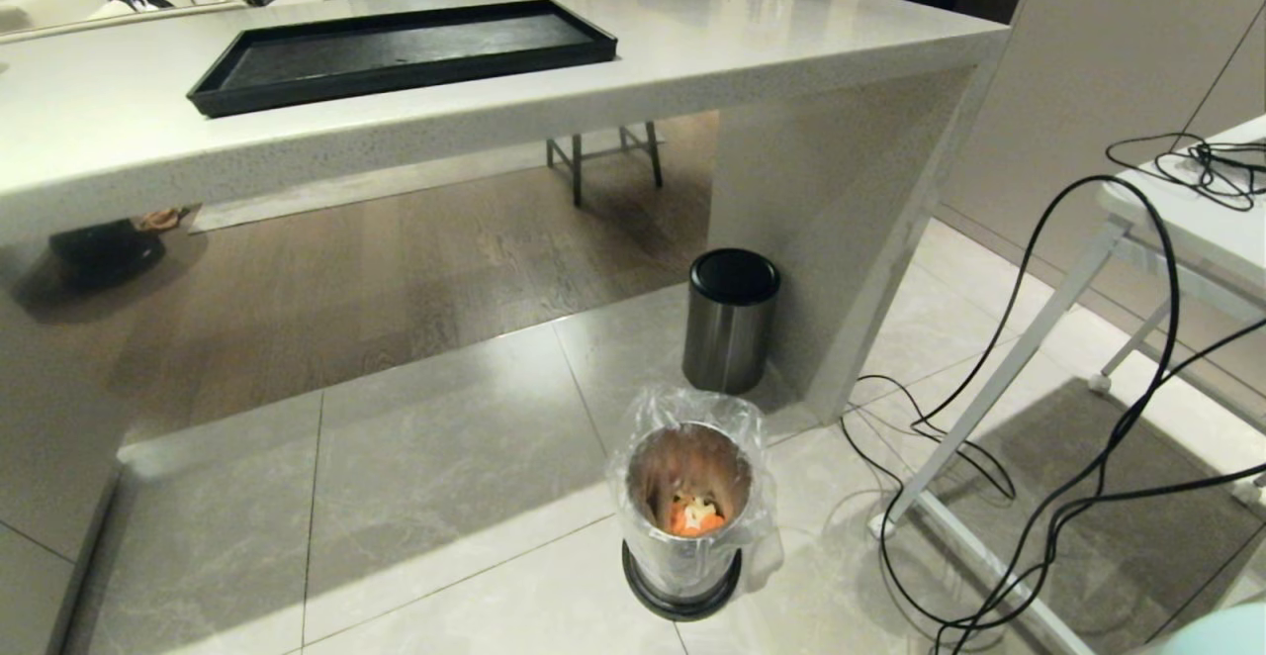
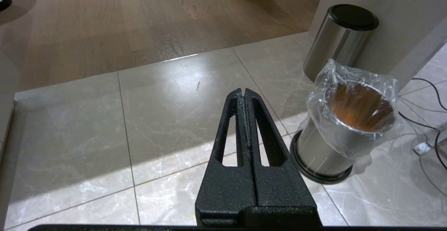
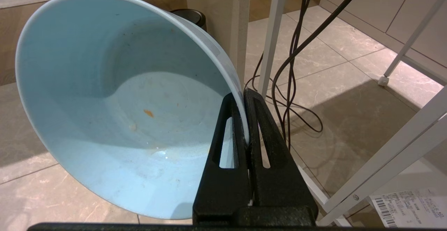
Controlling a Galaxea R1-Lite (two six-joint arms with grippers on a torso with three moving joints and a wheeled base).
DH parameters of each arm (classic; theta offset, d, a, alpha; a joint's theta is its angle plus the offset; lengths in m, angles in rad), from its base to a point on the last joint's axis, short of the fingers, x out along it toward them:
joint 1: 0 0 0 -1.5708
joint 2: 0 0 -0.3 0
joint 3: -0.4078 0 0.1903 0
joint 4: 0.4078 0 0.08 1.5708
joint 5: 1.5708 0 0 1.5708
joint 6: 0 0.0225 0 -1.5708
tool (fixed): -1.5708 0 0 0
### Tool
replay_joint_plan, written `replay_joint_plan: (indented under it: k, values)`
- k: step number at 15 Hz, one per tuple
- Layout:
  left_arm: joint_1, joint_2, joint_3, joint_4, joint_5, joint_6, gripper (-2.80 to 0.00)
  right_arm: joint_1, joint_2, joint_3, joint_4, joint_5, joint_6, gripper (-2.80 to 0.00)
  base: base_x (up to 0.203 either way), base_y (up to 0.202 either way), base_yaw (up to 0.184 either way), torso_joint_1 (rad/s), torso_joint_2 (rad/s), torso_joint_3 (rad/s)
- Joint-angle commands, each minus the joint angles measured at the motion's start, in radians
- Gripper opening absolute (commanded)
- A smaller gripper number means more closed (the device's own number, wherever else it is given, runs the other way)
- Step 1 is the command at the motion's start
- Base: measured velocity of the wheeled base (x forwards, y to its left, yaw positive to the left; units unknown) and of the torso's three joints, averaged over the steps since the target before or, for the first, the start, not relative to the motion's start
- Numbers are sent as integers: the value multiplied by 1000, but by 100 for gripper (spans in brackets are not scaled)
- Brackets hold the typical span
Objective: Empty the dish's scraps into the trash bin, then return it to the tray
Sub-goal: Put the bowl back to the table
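In the right wrist view my right gripper [image 3: 243, 95] is shut on the rim of the pale-blue dish [image 3: 115, 105], which is tilted on edge above the floor and holds only a few small orange smears. A sliver of the dish [image 1: 1221, 632] shows at the head view's lower right corner. The scraps [image 1: 695, 515], orange and pale bits, lie at the bottom of the bag-lined trash bin [image 1: 687, 516] on the floor tiles. The black tray [image 1: 401, 51] sits bare on the white counter. My left gripper [image 2: 243, 92] is shut on nothing, left of the trash bin [image 2: 345, 133].
A brushed-steel bin with a black lid [image 1: 730, 319] stands behind the trash bin by the counter's end panel [image 1: 841, 210]. A white table frame [image 1: 999, 378] with trailing black cables [image 1: 1029, 497] stands on the right. Open floor tiles stretch to the left of the bins.
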State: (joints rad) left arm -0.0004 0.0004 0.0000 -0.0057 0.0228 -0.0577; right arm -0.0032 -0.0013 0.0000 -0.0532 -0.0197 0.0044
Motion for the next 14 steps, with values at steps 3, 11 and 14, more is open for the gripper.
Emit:
replay_joint_plan:
  k: [3, 11, 14]
  values:
    - [0, 1, 0, 0, 0, -1, -280, 0, 1, 0, 0, 0, 0, -280, 0, 0, 0, 0, 0, 0]
    - [0, 1, 0, 0, 0, -1, -280, 0, 1, 0, -1, 0, 0, -280, 0, 0, 0, 0, 0, 0]
    - [0, 1, 0, 0, 0, -1, -280, 0, 1, 0, 3, 1, 3, -280, 0, 0, 0, 0, 0, 0]
